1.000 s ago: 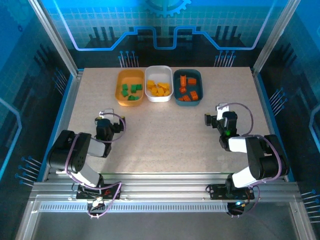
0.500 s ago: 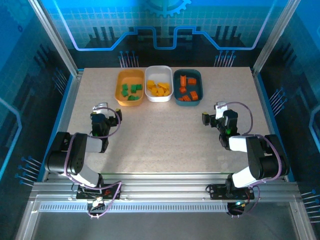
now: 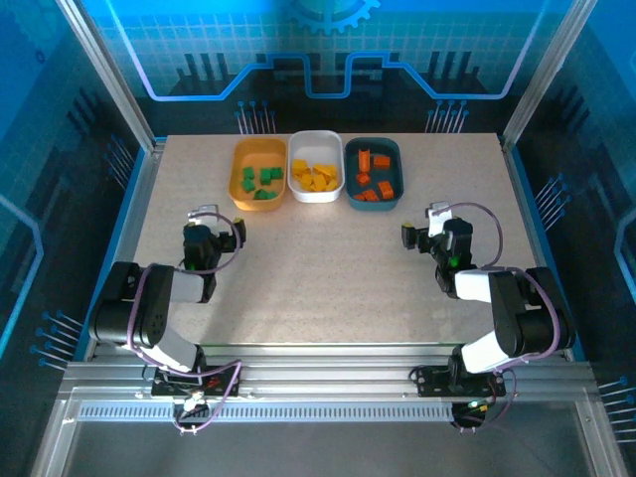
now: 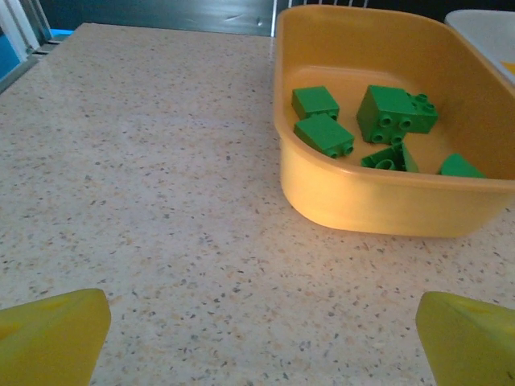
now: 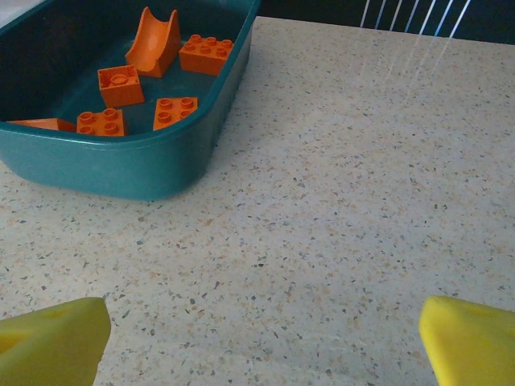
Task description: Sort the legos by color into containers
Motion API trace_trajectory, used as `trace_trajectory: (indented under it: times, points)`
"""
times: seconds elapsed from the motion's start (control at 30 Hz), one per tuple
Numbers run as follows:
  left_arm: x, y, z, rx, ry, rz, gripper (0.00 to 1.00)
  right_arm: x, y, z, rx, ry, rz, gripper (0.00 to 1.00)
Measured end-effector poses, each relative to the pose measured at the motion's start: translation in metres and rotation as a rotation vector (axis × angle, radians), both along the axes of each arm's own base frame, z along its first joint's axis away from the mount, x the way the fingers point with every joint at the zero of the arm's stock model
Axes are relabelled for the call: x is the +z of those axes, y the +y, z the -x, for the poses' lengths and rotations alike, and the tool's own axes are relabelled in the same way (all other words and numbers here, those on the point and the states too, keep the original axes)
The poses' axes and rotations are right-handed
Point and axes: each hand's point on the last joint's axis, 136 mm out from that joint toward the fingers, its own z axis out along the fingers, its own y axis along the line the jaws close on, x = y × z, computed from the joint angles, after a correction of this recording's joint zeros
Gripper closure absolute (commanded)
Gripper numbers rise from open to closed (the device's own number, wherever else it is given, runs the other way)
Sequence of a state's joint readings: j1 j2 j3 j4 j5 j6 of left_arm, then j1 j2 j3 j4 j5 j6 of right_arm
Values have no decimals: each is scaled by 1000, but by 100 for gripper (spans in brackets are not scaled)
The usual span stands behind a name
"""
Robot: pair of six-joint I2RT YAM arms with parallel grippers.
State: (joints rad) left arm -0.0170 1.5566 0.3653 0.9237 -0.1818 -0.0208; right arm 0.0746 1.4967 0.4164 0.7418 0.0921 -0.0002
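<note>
Looking down in the top view, a pale speckled table [image 3: 328,278] sits inside a blue-lit enclosure. The glowing back wall [image 3: 328,60] carries a grid and circuit-like lines, slanted metal posts [image 3: 104,70] rise at the sides, and slotted aluminium rails [image 3: 328,383] run along the near edge. Three trays stand side by side at the far middle of the table. The orange tray [image 3: 241,189] holds the green legos [image 3: 261,181], the white tray [image 3: 316,139] holds the yellow legos [image 3: 315,178], and the teal tray [image 3: 397,169] holds the orange-red legos [image 3: 373,184]. The left gripper [image 3: 212,223] and right gripper [image 3: 425,223] sit low over bare table, well apart from each other and nearer than the trays. Both are released and carry nothing.

In the left wrist view, the granite-like surface has fine dark and tan flecks and a soft glare. The orange tray's near wall [image 4: 378,213] bulges toward the camera, with green bricks [image 4: 394,112] lying loose inside, and a corner of the white tray [image 4: 483,28] shows beside it. The yellow fingertips [image 4: 56,330] stand wide at the bottom corners.

In the right wrist view, the same flecked top stretches to a dark far edge. The teal tray [image 5: 121,169] is at upper left, with orange-red pieces [image 5: 121,84] scattered in it, one of them curved. The yellow fingertips [image 5: 467,338] are spread apart with only table between them.
</note>
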Motion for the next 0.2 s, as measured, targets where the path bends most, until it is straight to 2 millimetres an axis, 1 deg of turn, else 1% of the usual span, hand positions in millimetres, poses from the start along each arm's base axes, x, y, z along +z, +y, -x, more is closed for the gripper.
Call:
trace_trajectory:
  times: [0.2]
  points:
    - [0,-4,-1,-22,2,7,1,0,0,0,0,0,0,0]
